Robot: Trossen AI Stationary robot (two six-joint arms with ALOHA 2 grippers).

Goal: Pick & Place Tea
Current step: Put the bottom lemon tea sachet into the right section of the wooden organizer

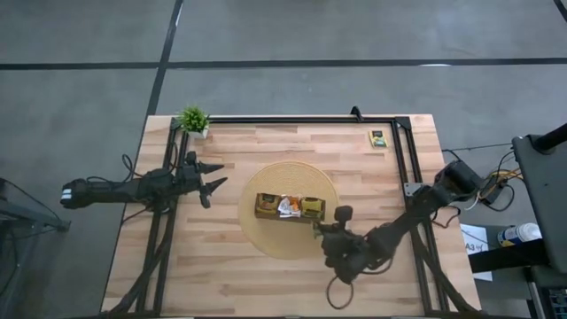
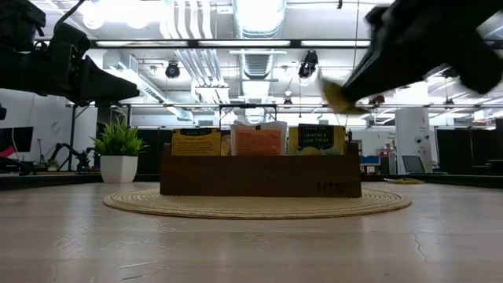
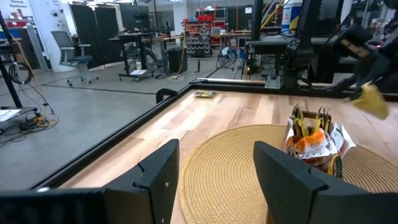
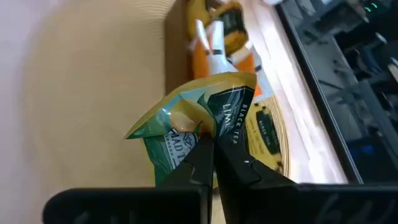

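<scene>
Wooden planks make up the desk (image 1: 221,257), with a round woven mat (image 1: 266,232) in the middle. The right tool (image 4: 208,146) is pinched tight on one green and yellow tea sachet (image 4: 186,127), held up in the air. Just beside it, on the mat, stands the long brown tray (image 1: 290,206) full of more tea sachets. One more sachet (image 1: 378,137) lies far off by the desk's back edge. Well away, across the mat, the left tool (image 1: 213,175) waits with its fingers apart, holding nothing. I think the job is only partly done: this sachet is not yet put down.
</scene>
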